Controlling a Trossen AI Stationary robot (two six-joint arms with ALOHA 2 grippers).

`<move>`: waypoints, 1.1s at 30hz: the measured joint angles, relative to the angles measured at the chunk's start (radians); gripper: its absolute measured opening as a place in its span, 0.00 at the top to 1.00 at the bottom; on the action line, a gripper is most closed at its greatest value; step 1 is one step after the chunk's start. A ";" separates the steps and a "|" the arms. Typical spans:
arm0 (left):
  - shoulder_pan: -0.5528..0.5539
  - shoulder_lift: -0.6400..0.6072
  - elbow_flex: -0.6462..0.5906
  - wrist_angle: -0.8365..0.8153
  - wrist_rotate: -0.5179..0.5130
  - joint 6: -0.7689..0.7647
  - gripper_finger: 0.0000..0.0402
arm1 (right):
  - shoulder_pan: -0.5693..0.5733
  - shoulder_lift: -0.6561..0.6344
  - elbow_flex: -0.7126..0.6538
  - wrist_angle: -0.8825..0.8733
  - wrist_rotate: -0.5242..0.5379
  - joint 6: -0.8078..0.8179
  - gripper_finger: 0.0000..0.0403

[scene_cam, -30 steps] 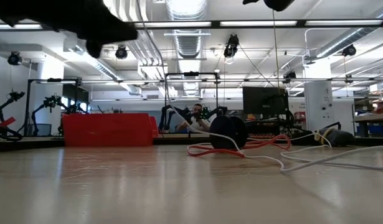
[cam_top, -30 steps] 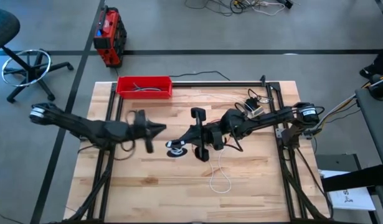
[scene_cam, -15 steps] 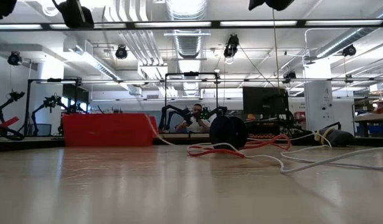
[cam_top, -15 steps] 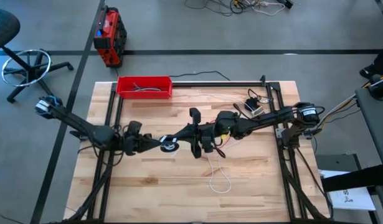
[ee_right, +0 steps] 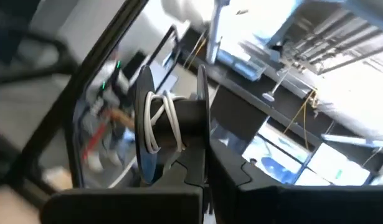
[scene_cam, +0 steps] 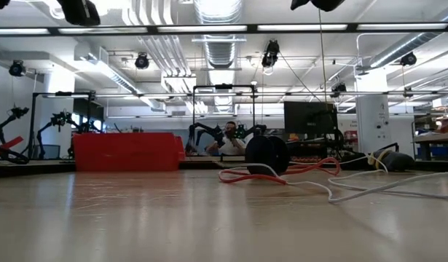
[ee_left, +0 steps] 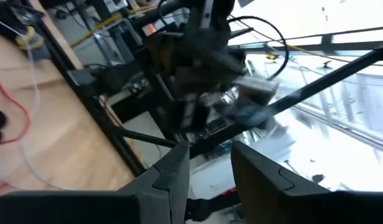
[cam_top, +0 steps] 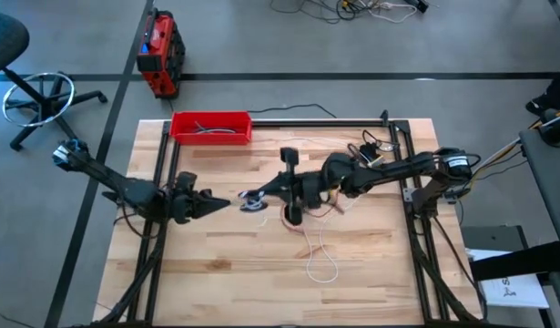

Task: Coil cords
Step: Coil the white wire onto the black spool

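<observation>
Overhead, right gripper [cam_top: 252, 195] clamping white cord's spool [ee_right: 172, 127]

A pale, light-brown wood grain is shown by the table [cam_top: 225, 255]. A bright red tray [cam_top: 211, 127] is seen at its far edge, with dark grey cables inside. The red cord [scene_cam: 253, 176] and the white cord [cam_top: 322, 264] are laid across the wood, and white turns are wound on a black spool [ee_right: 172, 127]. Both arms are finished in black. A red and black case [cam_top: 159, 55] is stood on the grey floor.
</observation>
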 joint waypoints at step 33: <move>0.019 0.192 0.350 -0.206 -0.190 0.739 0.77 | -0.151 -0.002 -0.180 0.123 0.107 0.407 1.00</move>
